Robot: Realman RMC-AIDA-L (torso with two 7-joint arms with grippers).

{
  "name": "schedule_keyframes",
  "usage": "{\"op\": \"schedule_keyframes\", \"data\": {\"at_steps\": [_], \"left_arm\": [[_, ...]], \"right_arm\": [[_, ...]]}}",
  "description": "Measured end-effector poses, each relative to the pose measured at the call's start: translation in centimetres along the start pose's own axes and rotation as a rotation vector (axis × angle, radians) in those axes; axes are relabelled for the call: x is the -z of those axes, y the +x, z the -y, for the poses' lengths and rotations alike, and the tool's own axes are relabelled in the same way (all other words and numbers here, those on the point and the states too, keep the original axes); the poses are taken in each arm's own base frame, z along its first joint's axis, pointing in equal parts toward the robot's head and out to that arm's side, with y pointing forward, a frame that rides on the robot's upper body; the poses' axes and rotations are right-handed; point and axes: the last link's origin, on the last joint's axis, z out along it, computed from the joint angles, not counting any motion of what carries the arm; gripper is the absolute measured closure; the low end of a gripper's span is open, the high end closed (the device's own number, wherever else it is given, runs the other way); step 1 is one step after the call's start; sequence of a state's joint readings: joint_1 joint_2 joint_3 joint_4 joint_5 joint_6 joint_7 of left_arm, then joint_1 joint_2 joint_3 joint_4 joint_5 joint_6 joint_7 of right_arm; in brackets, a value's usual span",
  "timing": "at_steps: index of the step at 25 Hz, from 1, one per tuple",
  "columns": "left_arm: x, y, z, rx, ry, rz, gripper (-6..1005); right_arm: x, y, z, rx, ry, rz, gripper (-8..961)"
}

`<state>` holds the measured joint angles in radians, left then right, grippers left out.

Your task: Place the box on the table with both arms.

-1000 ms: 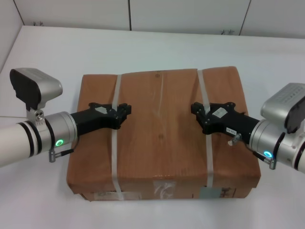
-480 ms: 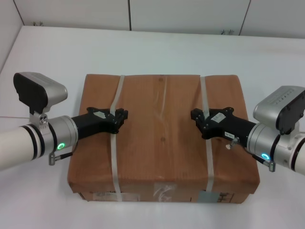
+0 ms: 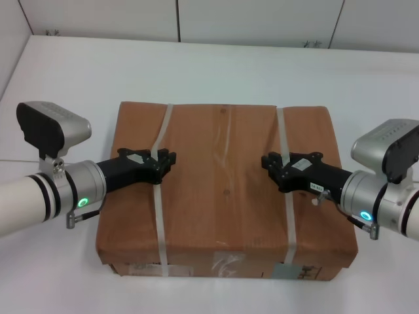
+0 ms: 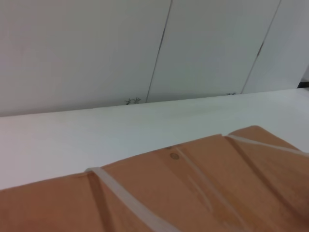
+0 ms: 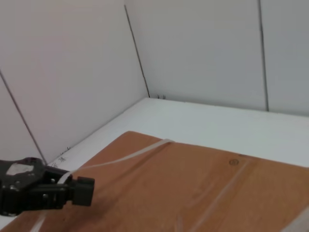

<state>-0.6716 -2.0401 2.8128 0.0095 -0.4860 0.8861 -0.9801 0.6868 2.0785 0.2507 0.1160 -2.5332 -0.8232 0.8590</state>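
The large brown cardboard box (image 3: 222, 196) lies flat on the white table (image 3: 216, 65), with labels (image 3: 226, 263) on its near side. My left gripper (image 3: 169, 159) rests on the box top, shut on the left whitish strap (image 3: 159, 216). My right gripper (image 3: 267, 161) rests on the box top, shut on the right strap (image 3: 288, 216). Clear tape runs along the middle between them. The left wrist view shows the box top (image 4: 193, 193) and a strap (image 4: 125, 205). The right wrist view shows the box (image 5: 193, 193) and the left gripper (image 5: 82, 191) farther off.
The table stretches well beyond the box on the far side and both sides. White wall panels (image 3: 255, 19) stand at the table's back edge. A wall also runs along the left side (image 5: 58, 87).
The box's top has levelled out and its far edge has sunk. Both grippers moved down a little with it, still on the straps.
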Motion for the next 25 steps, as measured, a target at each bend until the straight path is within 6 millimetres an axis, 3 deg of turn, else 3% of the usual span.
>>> {"op": "schedule_keyframes", "data": {"at_steps": [5,11,16,19,25], "left_arm": [[0.2,-0.4,0.1,-0.012,0.007,0.007,746],[0.1,-0.6,-0.1,-0.013,0.002,0.018,508],[0.0,-0.5,-0.2,-0.010,-0.005,0.011,413],[0.1,-0.3,-0.5,-0.007,-0.021,-0.001,355],[0.5,-0.1,-0.8,0.006,-0.057,-0.037,230]], "right_arm": [[0.3,0.3,0.7,-0.064,0.044,0.004,770],[0.3,0.5,0.8,-0.076,0.054,-0.003,639],[0.7,1.1,1.0,-0.092,0.070,-0.007,392],[0.9,1.2,1.0,-0.104,0.074,-0.004,183],[1.3,1.6,1.2,-0.138,0.088,0.006,86]]}}
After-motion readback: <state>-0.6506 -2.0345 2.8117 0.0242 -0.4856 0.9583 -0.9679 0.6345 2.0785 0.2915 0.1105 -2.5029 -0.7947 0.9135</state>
